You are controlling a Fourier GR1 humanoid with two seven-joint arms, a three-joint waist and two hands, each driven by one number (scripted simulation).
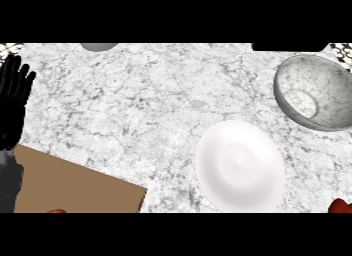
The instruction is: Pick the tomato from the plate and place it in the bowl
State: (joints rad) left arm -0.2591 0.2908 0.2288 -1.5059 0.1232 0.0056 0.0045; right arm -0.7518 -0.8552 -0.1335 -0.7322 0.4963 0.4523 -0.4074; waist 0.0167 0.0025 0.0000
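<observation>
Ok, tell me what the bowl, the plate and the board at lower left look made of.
Bowl: speckled grey-white pattern like the counter's, so stone or marbled ceramic; dull finish.
Plate: plain white with soft sheen, likely glazed ceramic or plastic.
Board: flat, uniform matte brown, no grain visible; perhaps wood or cardboard.

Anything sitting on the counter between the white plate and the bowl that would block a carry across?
Nothing visible does: only bare counter lies between the plate and the bowl. The red pepper sits at the lower right edge, off that path. The plate itself looks bare.
</observation>
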